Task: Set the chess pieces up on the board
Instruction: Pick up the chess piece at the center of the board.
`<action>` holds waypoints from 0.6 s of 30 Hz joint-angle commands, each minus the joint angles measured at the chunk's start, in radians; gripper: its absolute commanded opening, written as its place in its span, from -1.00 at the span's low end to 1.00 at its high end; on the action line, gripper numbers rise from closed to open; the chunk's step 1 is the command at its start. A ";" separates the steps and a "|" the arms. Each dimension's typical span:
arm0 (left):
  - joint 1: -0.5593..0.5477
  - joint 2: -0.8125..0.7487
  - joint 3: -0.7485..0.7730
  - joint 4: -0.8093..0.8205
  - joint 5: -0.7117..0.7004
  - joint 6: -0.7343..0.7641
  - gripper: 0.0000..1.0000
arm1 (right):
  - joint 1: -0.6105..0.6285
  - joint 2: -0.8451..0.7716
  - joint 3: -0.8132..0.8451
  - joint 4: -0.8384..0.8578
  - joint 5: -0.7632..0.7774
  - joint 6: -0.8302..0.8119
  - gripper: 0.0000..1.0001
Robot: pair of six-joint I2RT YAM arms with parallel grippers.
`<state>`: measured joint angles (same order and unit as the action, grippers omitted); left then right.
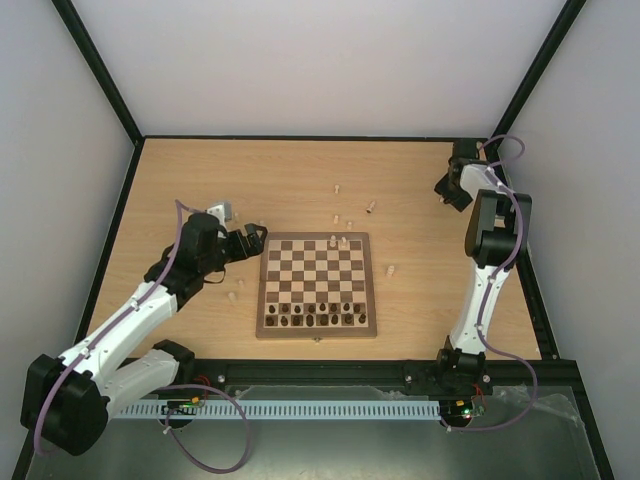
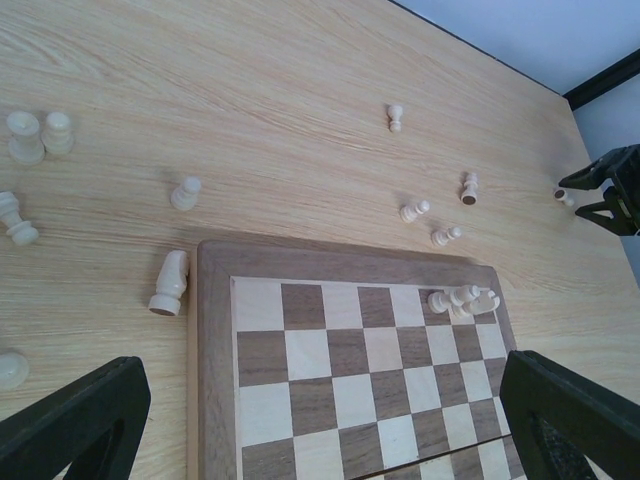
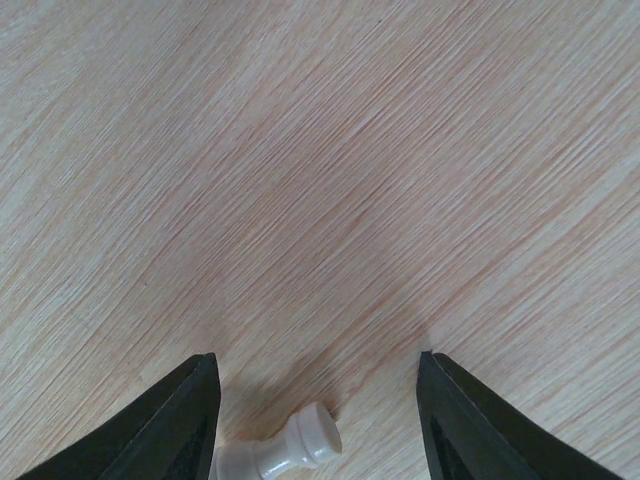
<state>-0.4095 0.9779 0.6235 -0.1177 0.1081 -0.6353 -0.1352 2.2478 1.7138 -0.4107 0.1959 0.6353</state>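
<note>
Finding: right gripper point(image 3: 318, 372) jaws apart, straddling toppled cream chess piece point(image 3: 285, 452) on tabletop point(image 3: 320, 150), well apart from board point(image 1: 263, 290). Piece off-centre, beside one finger: risk of roll-away or skewed pinch. Second finding: left gripper point(image 2: 320, 400) spread wide, empty, above board corner.

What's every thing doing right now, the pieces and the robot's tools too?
left tool: wide open, empty, by the board's corner.
right tool: open, around one toppled cream piece.
cream pieces: mostly scattered off the board, some upright, some toppled.
dark pieces: lined up in the board's near rows.
</note>
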 commanded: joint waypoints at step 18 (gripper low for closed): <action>-0.002 -0.001 -0.041 0.042 0.037 0.000 0.98 | 0.066 -0.017 -0.163 -0.068 0.004 0.035 -0.10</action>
<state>-0.4095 0.9779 0.6022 -0.1020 0.1318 -0.6357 -0.0887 2.1998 1.6154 -0.3542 0.2539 0.6384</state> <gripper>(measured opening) 0.990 0.473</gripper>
